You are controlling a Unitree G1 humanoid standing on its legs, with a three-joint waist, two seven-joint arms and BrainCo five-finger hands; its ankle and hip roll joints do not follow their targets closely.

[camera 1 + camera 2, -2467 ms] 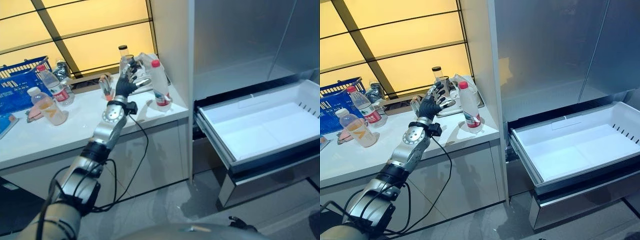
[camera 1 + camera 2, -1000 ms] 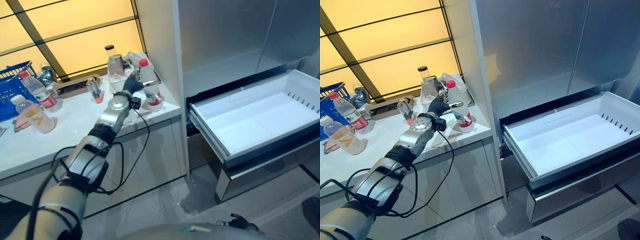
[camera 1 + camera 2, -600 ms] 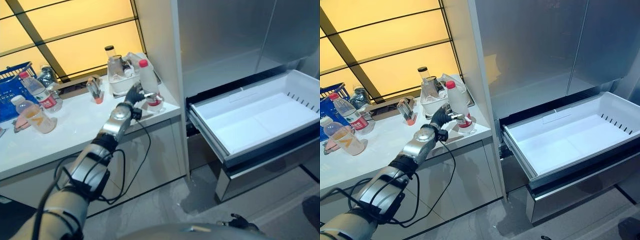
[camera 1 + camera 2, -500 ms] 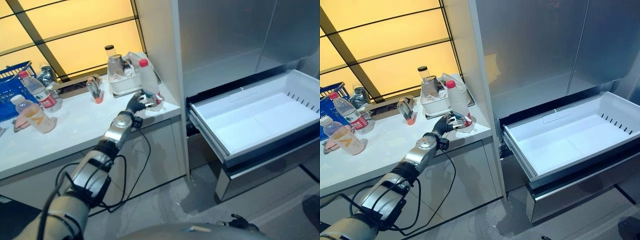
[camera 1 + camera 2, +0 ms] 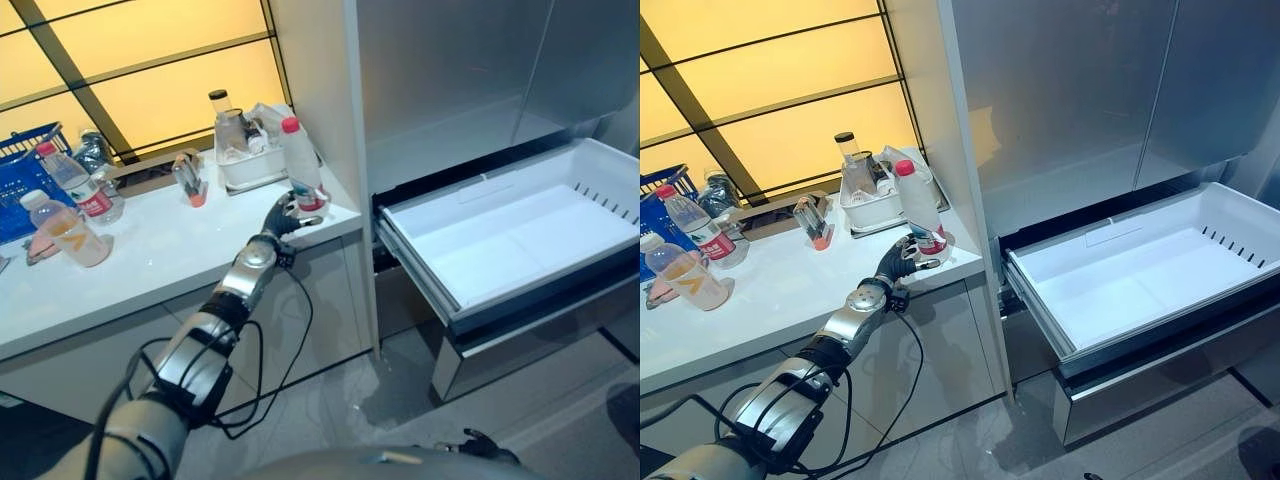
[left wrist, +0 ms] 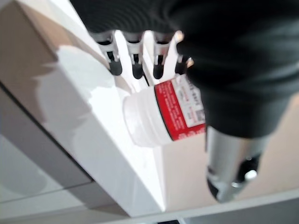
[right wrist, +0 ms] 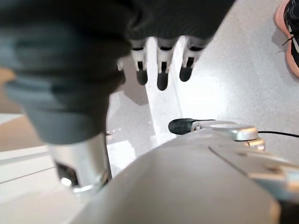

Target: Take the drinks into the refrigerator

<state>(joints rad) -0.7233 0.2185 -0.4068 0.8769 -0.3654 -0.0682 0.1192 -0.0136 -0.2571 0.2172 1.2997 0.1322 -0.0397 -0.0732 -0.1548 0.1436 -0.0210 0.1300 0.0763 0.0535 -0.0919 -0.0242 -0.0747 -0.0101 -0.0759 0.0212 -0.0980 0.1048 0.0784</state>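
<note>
One blue basket [image 5: 22, 160] at the table's [image 5: 150, 250] far left, two bottles [image 5: 68, 228] beside it, one red-capped bottle [image 5: 301, 168] upright near the table's right edge, left robot hand [image 5: 284, 216] at its base with fingers straight, one open white refrigerator drawer [image 5: 520, 240], right robot hand [image 7: 161, 60] fingers relaxed over the floor.

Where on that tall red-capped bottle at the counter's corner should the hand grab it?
Probably round the middle of the bottle, at or just above its red label, coming from the counter's front edge, where the left hand now is, open. The bottle stands upright near the edge with a white tray behind it, so the front is the free side, and the body is straight there.
</note>
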